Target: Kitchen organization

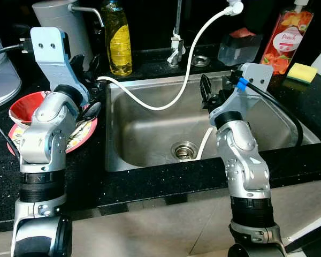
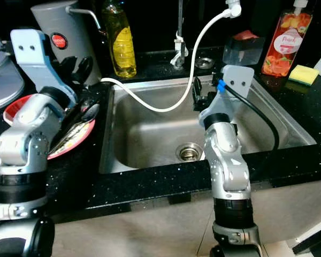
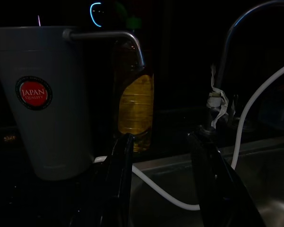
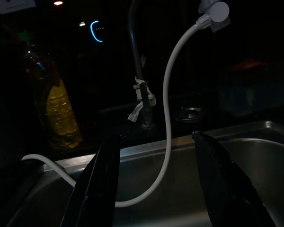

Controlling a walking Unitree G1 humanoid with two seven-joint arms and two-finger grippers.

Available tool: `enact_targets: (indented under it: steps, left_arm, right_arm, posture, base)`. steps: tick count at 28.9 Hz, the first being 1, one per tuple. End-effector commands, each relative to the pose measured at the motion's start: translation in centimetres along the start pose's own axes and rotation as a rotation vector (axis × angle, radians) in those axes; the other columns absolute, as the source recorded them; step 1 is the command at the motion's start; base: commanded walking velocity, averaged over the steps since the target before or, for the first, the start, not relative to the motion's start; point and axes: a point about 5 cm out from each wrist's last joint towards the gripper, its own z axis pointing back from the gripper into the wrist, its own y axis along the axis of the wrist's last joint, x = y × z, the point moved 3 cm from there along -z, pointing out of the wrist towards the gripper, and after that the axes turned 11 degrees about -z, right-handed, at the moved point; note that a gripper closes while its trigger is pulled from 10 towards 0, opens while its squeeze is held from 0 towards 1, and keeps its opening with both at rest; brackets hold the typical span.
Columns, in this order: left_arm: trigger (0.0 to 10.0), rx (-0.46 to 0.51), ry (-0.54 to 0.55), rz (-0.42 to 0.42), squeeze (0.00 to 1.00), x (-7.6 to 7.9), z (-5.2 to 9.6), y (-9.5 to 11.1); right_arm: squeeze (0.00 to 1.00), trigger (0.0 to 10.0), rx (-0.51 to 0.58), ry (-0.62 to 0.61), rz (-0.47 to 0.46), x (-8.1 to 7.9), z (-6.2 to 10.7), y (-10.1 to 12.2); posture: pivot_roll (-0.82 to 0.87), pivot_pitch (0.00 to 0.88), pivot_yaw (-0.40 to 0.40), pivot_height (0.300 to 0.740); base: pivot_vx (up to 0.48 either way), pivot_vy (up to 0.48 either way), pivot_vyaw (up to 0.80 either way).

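Beside the sink's left rim on the table, the spread, empty left end effector (image 1: pixel 91 72) hovers over a red bowl on a red-rimmed plate, likely rigid, slick and breakable, best pinched at an exposed rim, while the right end effector (image 1: pixel 214 88) hangs spread over the sink (image 1: pixel 150 155).

A black speckled stone counter (image 1: pixel 150 184) surrounds a stainless steel sink (image 1: pixel 150 139) set into it, the basin's drain (image 1: pixel 184 150) near the middle. Behind the sink the wall area falls into deep shadow, with the tap's stem (image 1: pixel 176 32) rising into the dark. Below the counter's front edge runs a pale beige cabinet face (image 1: pixel 150 230). Light falls from above onto the basin.
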Motion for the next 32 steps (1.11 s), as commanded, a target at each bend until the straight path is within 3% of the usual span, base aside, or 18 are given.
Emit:
enact_targets:
  steps: [1, 11, 15, 21, 28, 32]
  left_arm:
    - [10.0, 0.008, -0.005, 0.002, 0.0, 0.1, -0.3, 0.2]
    - [10.0, 0.006, -0.007, 0.006, 0.0, 0.2, -0.4, 0.0]
    - [10.0, 0.011, 0.003, 0.007, 0.0, -0.1, -0.4, 0.1]
    - [10.0, 0.002, -0.017, 0.002, 0.0, 0.4, -0.5, -0.2]
    - [10.0, 0.009, -0.003, 0.006, 0.0, 0.0, -0.4, 0.0]
    - [10.0, 0.001, -0.015, 0.003, 0.0, 0.3, -0.5, -0.3]
  right_arm:
    - [0.0, 10.0, -0.016, 0.002, -0.001, -0.2, -0.1, -0.3]
    - [0.0, 10.0, -0.007, -0.014, 0.007, 0.3, -0.2, 0.0]
    - [0.0, 10.0, -0.015, 0.006, 0.012, -0.1, -0.1, -0.2]
    - [0.0, 10.0, 0.0, -0.025, 0.009, 0.6, -0.2, 0.2]
    - [0.0, 10.0, -0.014, 0.001, 0.023, 0.1, 0.0, -0.1]
    - [0.0, 10.0, 0.008, -0.032, 0.021, 1.0, -0.2, 0.5]
  posture:
    - [0.07, 0.0, 0.034, 0.74]
    - [0.06, 0.0, 0.036, 0.74]
    - [0.06, 0.0, 0.037, 0.74]
    - [0.05, 0.0, 0.047, 0.74]
    - [0.05, 0.0, 0.041, 0.74]
    - [0.04, 0.0, 0.057, 0.74]
  base:
    - [0.0, 0.0, 0.0]
    - [0.0, 0.0, 0.0]
    - [0.0, 0.0, 0.0]
    - [0.0, 0.0, 0.0]
    - [0.0, 0.0, 0.0]
    - [0.0, 0.0, 0.0]
